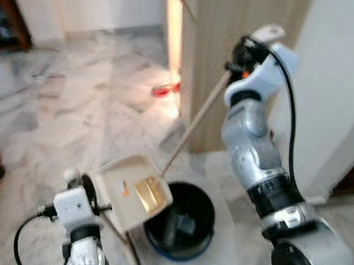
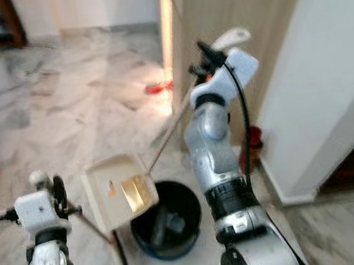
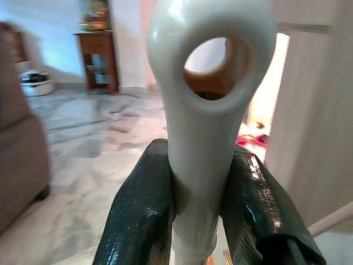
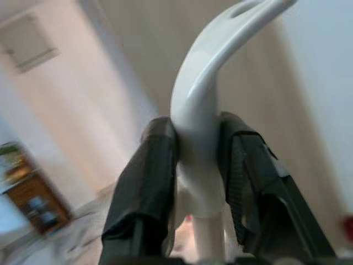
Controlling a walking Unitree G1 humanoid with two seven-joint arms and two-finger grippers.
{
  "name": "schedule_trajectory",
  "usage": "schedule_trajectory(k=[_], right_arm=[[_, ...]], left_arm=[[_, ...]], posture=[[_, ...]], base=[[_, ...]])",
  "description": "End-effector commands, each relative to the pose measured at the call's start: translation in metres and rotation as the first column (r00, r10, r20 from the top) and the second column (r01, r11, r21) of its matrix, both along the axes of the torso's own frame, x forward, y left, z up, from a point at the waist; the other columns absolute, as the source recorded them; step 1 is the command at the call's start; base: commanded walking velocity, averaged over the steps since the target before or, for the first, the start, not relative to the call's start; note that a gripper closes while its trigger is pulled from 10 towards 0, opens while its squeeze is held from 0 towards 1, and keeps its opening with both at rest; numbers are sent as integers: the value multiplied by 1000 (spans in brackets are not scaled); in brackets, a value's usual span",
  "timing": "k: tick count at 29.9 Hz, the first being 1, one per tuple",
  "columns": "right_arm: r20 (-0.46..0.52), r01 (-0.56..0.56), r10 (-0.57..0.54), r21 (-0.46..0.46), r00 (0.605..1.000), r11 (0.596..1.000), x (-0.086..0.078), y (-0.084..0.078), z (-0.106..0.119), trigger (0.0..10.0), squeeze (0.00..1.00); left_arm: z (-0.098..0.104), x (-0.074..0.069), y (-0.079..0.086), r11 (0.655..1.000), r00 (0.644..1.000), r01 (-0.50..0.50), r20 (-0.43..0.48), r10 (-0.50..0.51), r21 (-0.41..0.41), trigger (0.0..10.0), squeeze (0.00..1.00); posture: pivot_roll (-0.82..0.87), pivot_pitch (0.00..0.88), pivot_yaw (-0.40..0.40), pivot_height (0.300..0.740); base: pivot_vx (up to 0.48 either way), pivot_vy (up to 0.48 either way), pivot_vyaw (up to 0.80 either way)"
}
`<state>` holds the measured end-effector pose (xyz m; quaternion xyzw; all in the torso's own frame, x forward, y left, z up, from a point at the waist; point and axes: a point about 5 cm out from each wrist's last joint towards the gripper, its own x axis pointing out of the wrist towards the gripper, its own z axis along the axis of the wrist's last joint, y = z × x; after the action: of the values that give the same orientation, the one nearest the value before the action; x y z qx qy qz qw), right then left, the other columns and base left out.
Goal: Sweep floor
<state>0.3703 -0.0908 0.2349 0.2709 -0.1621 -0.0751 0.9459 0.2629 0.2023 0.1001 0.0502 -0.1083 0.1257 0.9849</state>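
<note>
Two tools are in our hands at once. Our left gripper (image 3: pixel 193 221) is closed on the white handle of the broom (image 1: pixel 134 190), fingers pinching just below the handle's hanging loop; the cream pan is tipped over the black bin (image 1: pixel 180 222), which stands on the marble floor (image 1: pixel 79 115) just ahead of us. Our right gripper (image 4: pixel 198 182), raised near the wooden door (image 1: pixel 240 20), is clamped on the white curved top of the dustpan's handle, whose pale stick slants down toward the pan and bin.

We judge both tools light and stiff: hard plastic grips, a thin rigid stick. The plastic looks smooth and may turn in the fingers, so holding close under the flared ends, as now, seems the right place. The broom's length will lever against the wrist when we swing it.

We read no brand or writing; an orange mark on the pan is possibly a sticker, too blurred to tell.
</note>
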Motion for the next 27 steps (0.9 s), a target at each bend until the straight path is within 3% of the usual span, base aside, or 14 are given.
schedule_trajectory(k=[1, 9, 16, 27], right_arm=[[67, -25, 19, 95, 998, 995, -4, 14, 19, 10000, 0], [68, -27, 20, 96, 998, 995, -4, 14, 19, 10000, 0], [108, -47, 38, 86, 993, 995, -6, 17, 22, 10000, 0], [293, -23, 51, -99, 955, 995, -20, 25, 46, 10000, 0]], left_arm=[[12, 2, -2, 1000, 998, 5, 59, -6, 24, 10000, 0], [12, 2, -2, 1000, 998, 4, 59, -5, 24, 10000, 0], [11, 1, -2, 1000, 999, 6, 54, -8, 23, 10000, 0], [9, 0, -4, 1000, 999, 14, 49, -15, 20, 10000, 0]], posture=[[141, 0, -47, 740], [141, 0, -48, 740], [139, 0, -49, 740], [139, 0, -50, 740]], base=[[0, 0, -769], [0, 0, -774], [0, 0, 0], [0, 0, 0]])
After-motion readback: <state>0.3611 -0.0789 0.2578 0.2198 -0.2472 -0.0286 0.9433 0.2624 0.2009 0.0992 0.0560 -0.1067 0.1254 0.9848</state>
